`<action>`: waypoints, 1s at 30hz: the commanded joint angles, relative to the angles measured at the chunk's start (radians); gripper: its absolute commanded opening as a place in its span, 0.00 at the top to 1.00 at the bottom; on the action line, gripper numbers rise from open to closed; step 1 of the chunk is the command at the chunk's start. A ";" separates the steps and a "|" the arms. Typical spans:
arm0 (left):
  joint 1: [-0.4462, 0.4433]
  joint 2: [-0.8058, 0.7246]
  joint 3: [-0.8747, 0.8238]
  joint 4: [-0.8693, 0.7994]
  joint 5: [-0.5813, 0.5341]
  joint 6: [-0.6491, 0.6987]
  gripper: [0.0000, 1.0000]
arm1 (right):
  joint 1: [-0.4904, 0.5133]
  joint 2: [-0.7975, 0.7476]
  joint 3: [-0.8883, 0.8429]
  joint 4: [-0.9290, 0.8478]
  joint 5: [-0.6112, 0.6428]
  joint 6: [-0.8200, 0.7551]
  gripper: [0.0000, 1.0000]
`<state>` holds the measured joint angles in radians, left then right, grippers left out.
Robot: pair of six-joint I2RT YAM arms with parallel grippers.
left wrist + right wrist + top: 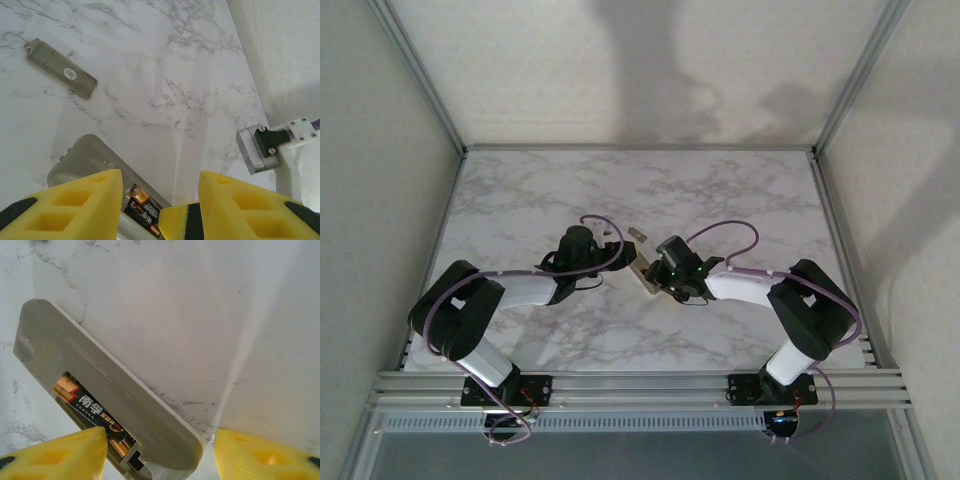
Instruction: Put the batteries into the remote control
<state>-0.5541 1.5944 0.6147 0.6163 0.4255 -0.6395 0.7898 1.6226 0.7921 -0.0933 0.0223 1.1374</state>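
Straddling the seemingly light, slick grey plastic remote control (125,390), the unclenched right pincer (159,452) should pinch its stiff long edges.

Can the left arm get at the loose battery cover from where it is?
Probably yes: the battery cover lies flat on bare table ahead of the left gripper with nothing between them, though the remote sits right by its fingers.

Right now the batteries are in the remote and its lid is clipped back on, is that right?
Not quite. The batteries do sit in the remote, but its lid is off: it lies apart on the table, beyond the remote, as the left wrist view shows.
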 commanded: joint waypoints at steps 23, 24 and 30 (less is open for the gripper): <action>-0.007 0.018 0.008 0.017 0.013 0.003 0.57 | -0.028 -0.004 -0.018 0.012 -0.009 -0.011 0.43; -0.007 0.018 0.009 0.017 0.013 0.003 0.57 | -0.030 0.002 -0.017 0.011 -0.011 -0.009 0.43; -0.007 0.019 0.006 0.017 0.012 0.003 0.57 | -0.038 0.010 -0.036 -0.004 -0.001 0.020 0.44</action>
<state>-0.5541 1.6020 0.6147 0.6170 0.4267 -0.6395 0.7677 1.6215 0.7834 -0.0776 -0.0017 1.1412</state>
